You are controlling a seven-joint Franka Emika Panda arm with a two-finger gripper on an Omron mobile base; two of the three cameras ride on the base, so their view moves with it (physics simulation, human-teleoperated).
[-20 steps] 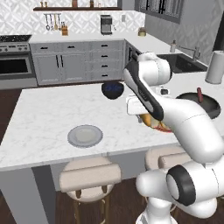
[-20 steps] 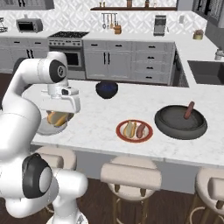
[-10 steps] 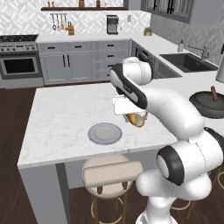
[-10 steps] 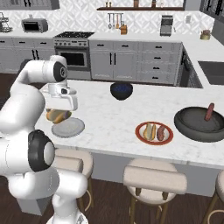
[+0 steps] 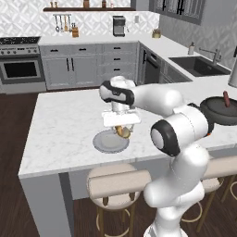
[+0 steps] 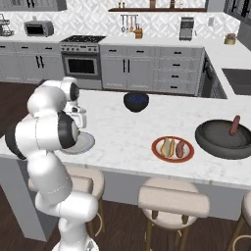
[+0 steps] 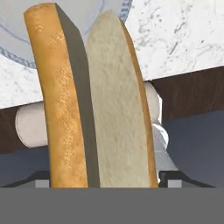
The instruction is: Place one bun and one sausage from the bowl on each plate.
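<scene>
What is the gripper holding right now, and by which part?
A bun, clamped across its lower end in the gripper; the rest sticks out toward the grey plate.

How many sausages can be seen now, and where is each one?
2: one sausage stands tilted in the wide dark bowl, and one sausage lies on the red-rimmed plate. Others may be hidden.

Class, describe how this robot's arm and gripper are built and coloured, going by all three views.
The arm is a chain of smooth, rounded glossy white segments joined by dark grey to black joint rings and round dark end caps. It ends in a white, box-shaped hand carrying the gripper. In the hand view only small dark finger bases show at the bottom corners. No cables or markings are visible.
</scene>
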